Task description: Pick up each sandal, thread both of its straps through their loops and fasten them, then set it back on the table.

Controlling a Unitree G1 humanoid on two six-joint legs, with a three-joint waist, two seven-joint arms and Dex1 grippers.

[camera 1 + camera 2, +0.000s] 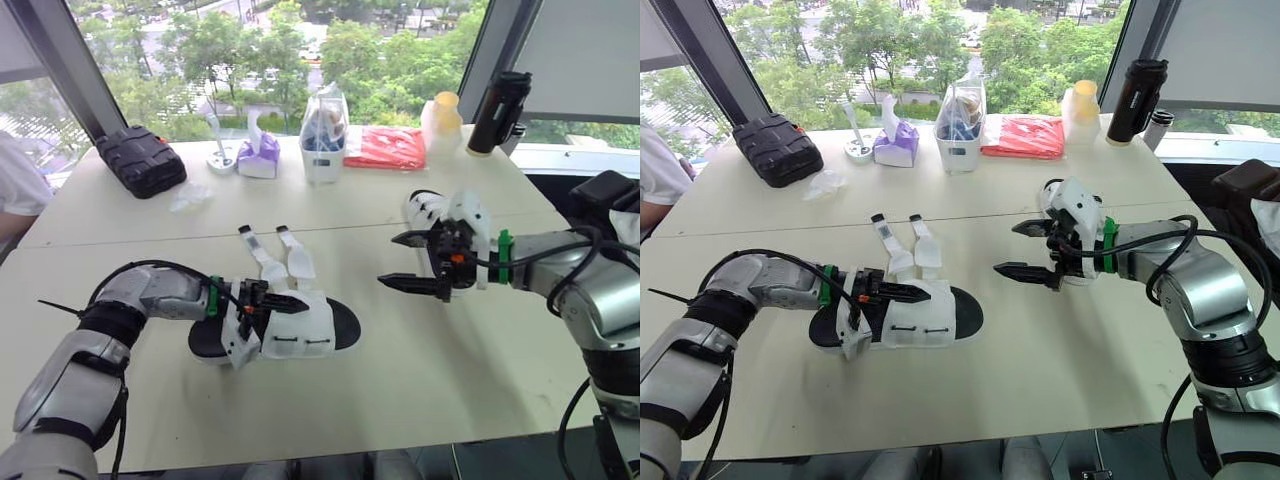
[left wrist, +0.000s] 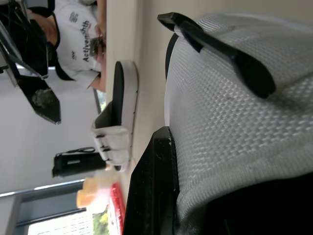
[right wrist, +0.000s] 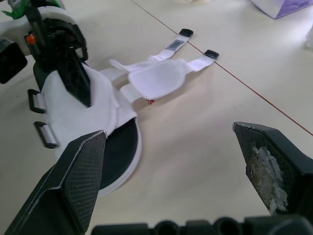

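The left gripper [image 1: 280,303] pinches the white upper of the sandal [image 1: 305,328] lying on the table [image 1: 420,400]; its wrist view adds a second sandal [image 2: 120,117] and a person [image 2: 78,44] beyond. The right gripper [image 1: 390,261] hovers nearby, fingers spread wide, and its wrist view shows both straps [image 3: 168,49] lying loose.

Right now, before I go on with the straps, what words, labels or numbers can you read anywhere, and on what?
"Activ...": on the person's white shirt, left wrist view; the letters after that are unclear.
Sandal's strap label: some print, too small to read.
Purple tissue pack, red packet, black bottle: nothing legible.
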